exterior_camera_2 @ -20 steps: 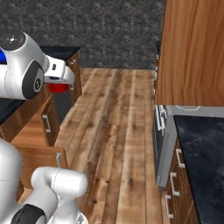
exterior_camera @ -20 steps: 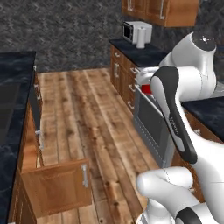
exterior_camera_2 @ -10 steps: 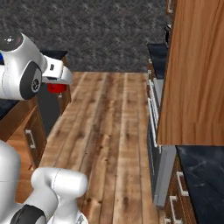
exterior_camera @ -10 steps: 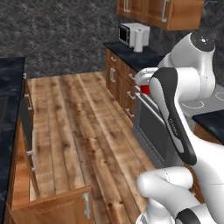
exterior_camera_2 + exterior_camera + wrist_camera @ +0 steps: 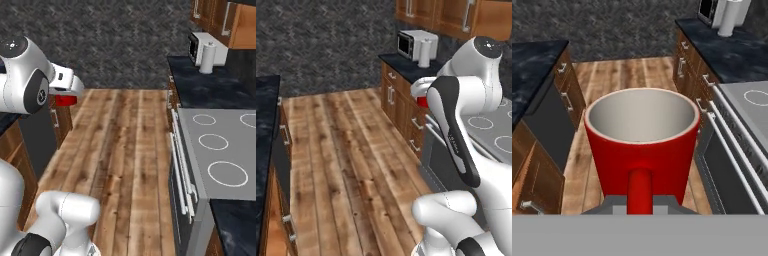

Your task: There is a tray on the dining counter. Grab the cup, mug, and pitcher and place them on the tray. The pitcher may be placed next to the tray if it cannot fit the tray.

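Hand view: mug (image 5: 642, 145) (gripper-held) between stove (image 5: 747, 100) and dark counter (image 5: 532, 65).

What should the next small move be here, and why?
Probably keep carrying: hold the jaws shut on the mug and let the base drive on until the tray comes into sight. The mug hangs upright in the gripper above the wooden floor, between the stove and a dark counter, with nowhere to set it down.
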